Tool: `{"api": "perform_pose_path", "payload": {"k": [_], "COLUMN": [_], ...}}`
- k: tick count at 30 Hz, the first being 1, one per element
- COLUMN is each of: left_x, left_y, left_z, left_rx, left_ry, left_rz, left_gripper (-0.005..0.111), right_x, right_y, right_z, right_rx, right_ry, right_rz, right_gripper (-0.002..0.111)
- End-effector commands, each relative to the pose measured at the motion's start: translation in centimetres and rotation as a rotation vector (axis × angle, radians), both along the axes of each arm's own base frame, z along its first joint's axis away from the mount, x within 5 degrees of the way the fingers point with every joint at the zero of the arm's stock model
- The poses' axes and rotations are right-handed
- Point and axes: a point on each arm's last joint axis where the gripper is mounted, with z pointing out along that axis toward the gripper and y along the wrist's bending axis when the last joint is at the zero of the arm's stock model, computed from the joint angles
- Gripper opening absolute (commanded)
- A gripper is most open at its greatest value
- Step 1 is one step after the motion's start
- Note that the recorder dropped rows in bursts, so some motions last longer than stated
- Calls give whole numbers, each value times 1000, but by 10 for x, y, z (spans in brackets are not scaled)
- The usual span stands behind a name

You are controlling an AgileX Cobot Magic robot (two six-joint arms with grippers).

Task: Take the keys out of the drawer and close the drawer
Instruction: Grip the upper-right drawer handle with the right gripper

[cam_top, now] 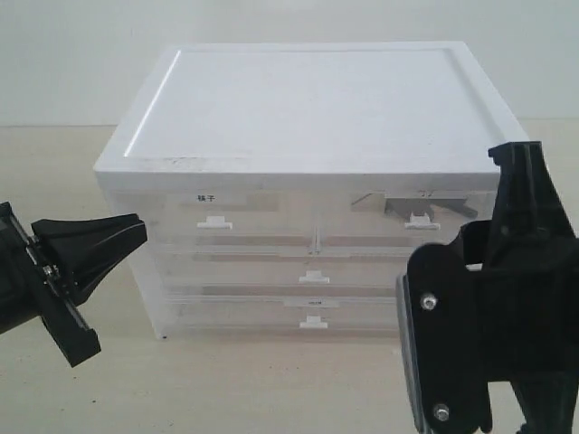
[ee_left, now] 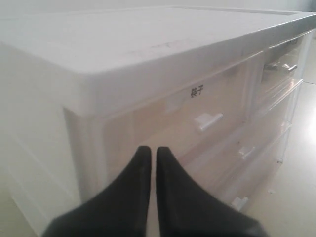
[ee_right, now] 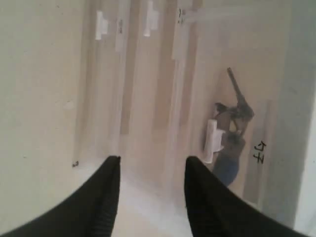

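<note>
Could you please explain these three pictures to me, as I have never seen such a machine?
This is a two-armed robot. One picture looks from outside at a white plastic cabinet of clear drawers on a beige table; the other two come from cameras on its wrists. The black left gripper is shut, the black right gripper open; neither holds anything. The silver keys with a blue fob show inside the closed half-width clear drawer with the faint label.

In the outside picture the keys (ee_right: 239, 111) show only as a blurred dark shape behind the drawer (ee_right: 266, 89)'s translucent front.
</note>
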Motion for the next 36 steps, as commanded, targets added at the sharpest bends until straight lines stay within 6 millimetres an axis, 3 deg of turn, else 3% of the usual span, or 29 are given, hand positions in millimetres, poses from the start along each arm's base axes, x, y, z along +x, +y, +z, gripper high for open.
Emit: {"api": "perform_pose_path", "payload": {"k": [1,20,22,28,36], "left_x": [2,-2,-2,-3,-5], "left_y": [0,-4,-4,-5,-6], "left_z": [2,0,0,0,-1], "left_rx": [-8,-24,-23,-19,-16], "left_ry": [-17,22,22,24,27], "left_rz": [15,-42,-45,-59,-75], "left_gripper": [5,5,5,5,5], "right_x": [2,28,28,28,29], "right_y": [0,11,10,10,7], "right_z": [-11,-30,-29,-29,-29], "right_rx": [48,22,23,46,42], "right_ry": [-133,-257,-271,-259,-264], "right_rz": [58,-43,-63,-73,-108], "right_gripper": [38,37,31,0,0]}}
